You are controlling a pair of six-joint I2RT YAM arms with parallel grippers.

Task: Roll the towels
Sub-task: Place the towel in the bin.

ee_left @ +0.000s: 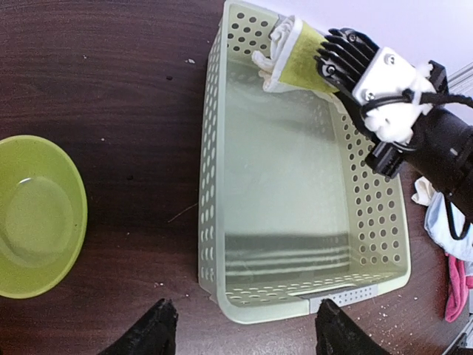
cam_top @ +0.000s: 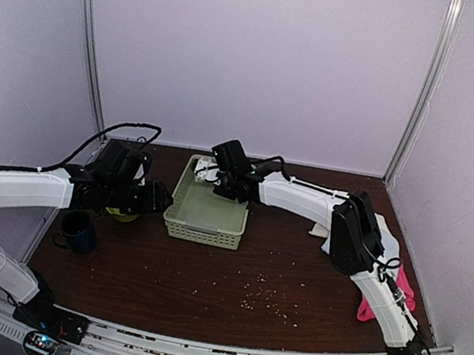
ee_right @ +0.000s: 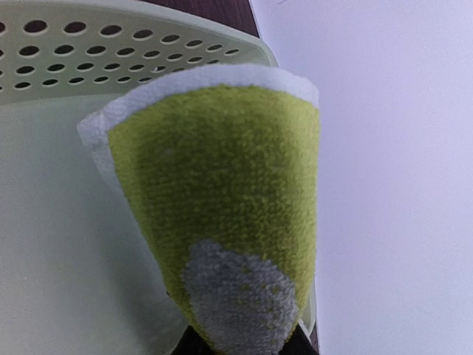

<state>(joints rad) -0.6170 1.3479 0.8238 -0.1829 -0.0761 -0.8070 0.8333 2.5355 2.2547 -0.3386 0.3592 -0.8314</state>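
Pinching one rolled lime-green towel (ee_right: 222, 192) by its narrow end, the right pincer (cam_top: 222, 174) has its two fingers pressed against the cloth. The roll flares out past the fingertips, showing a white edge and one pale patch near the grip. It hangs over the far corner of the single green plastic basket (ee_left: 211, 185), whose perforated walls and smooth floor lie directly below and in front of this pincer. Nothing else lies inside the basket in the left wrist view. Behind the right pincer, back along its arm, three more towels lie loose on the table (cam_top: 204, 280): one cream-white towel (ee_left: 425, 192), one light blue towel (ee_left: 443, 229) just beside it, and one hot pink towel (ee_left: 458, 277) past that, partly covered by the arm in the top view. The left pincer (ee_left: 244, 329) is spread wide with nothing between its two dark fingertips, and it hovers at the basket's near end, apart from the rim. To this pincer's left sits one lime-green bowl (ee_left: 37, 214), upright on the table. One dark blue mug (cam_top: 77, 230) stands nearer the arm's base. A scatter of pale crumbs (cam_top: 263, 302) dots the table nearer the arm bases than the basket, between the two arms.
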